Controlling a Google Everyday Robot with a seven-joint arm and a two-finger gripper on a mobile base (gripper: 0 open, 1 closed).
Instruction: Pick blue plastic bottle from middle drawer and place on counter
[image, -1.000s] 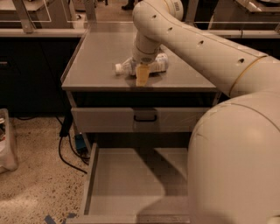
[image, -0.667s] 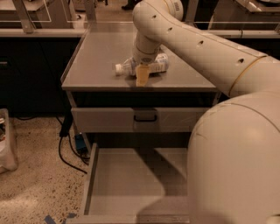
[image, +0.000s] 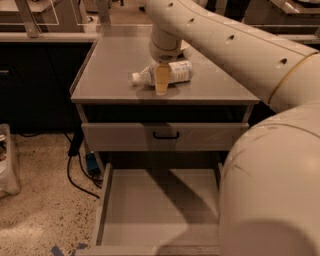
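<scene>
The blue plastic bottle (image: 181, 71) lies on its side on the grey counter (image: 115, 65), white cap pointing left, near the counter's front edge. My gripper (image: 163, 80) comes down from the arm above and is open just above the bottle's middle, with one yellowish pad in front of it in the picture. The middle drawer (image: 160, 210) is pulled out wide below and its tray floor shows nothing in it.
A closed drawer front with a small black handle (image: 166, 135) sits above the open drawer. My arm and body (image: 270, 190) fill the right side. Black cables (image: 75, 172) and a white container (image: 7, 160) lie on the speckled floor at left.
</scene>
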